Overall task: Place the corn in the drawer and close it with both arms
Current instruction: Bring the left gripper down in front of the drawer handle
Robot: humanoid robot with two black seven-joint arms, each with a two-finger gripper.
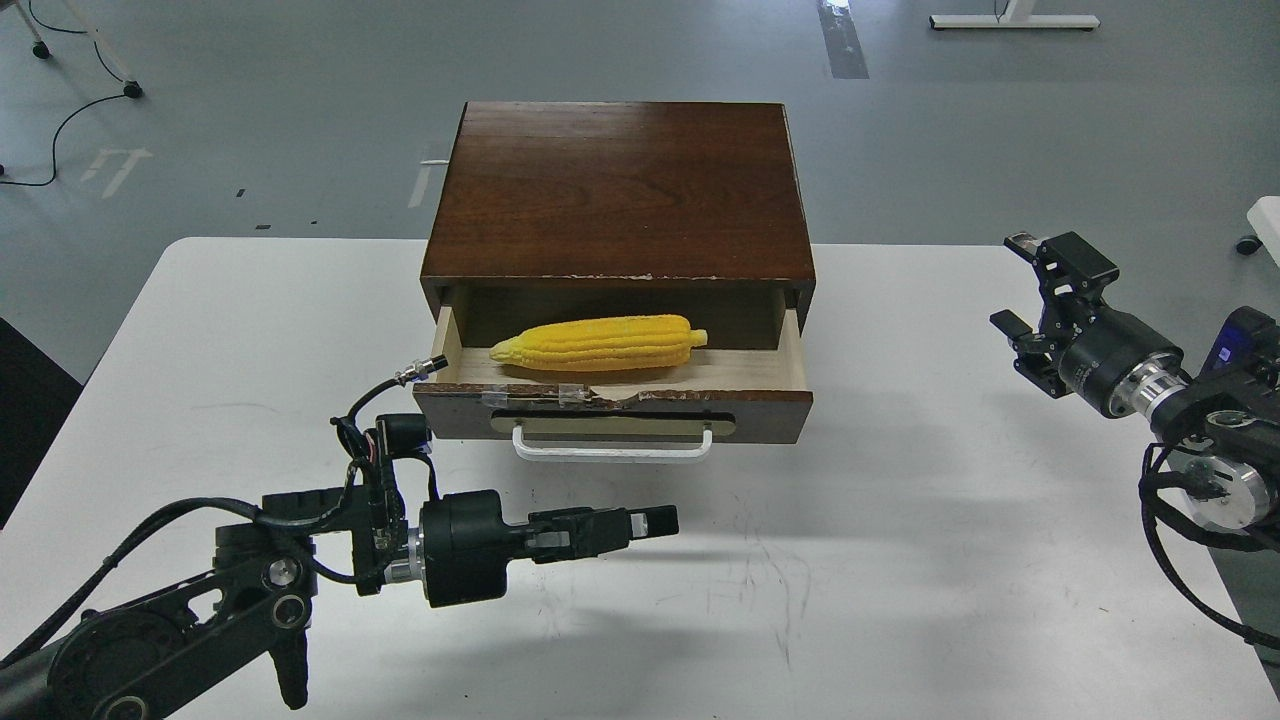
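Observation:
The yellow corn [600,343] lies lengthwise inside the open drawer [615,408], tapered end to the left, on pale wood. The drawer has a dark brown front, a taped chipped top edge and a white bar handle [612,449]. It sticks out of a dark brown wooden cabinet [620,190]. My left gripper [655,523] is well above the table, in front of the drawer and a little below the handle in my view, fingers close together and holding nothing. My right gripper [1020,285] is far to the right of the drawer, fingers spread, empty.
The white table [880,560] carries the cabinet at its back middle. A loose cable plug [420,370] from my left arm hangs beside the drawer's left corner. Grey floor lies beyond the table's far edge.

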